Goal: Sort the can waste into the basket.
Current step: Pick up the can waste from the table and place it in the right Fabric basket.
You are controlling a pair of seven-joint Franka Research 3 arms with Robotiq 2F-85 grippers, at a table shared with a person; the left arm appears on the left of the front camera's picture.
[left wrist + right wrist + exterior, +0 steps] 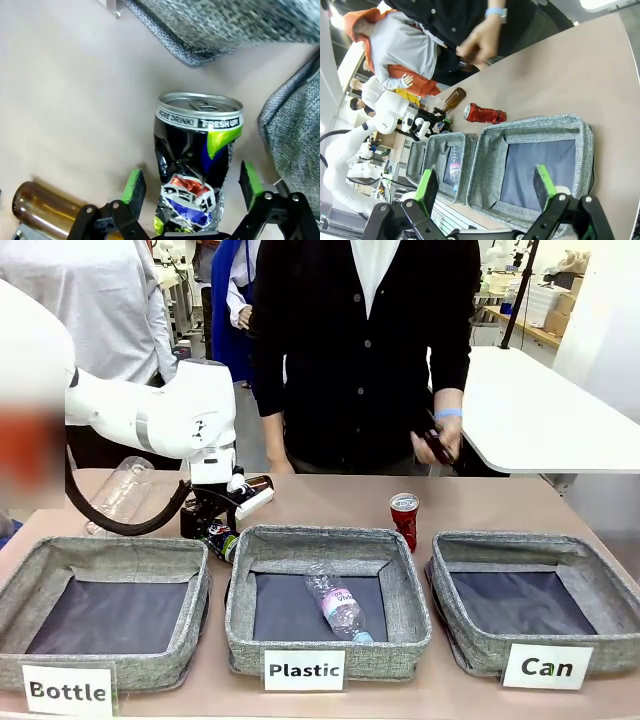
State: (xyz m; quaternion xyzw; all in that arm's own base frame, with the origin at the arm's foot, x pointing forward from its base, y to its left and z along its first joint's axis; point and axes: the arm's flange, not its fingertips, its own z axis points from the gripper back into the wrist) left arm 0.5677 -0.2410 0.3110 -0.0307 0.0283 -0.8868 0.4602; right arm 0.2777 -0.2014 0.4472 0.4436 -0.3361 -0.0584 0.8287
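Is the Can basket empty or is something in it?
Empty: the Can basket shows a bare dark base; the red can stands outside it.

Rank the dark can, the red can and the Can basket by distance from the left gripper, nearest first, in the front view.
1. The dark can, between the left gripper's open jaws, at left.
2. The red can, upright, right of middle.
3. The Can basket, far right.

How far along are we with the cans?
Done: nothing; the grey woven basket labelled Can holds no can. In hand: left gripper open around the crumpled blue-black metal can, not yet gripping. Left: binning it, then the upright red metal can.
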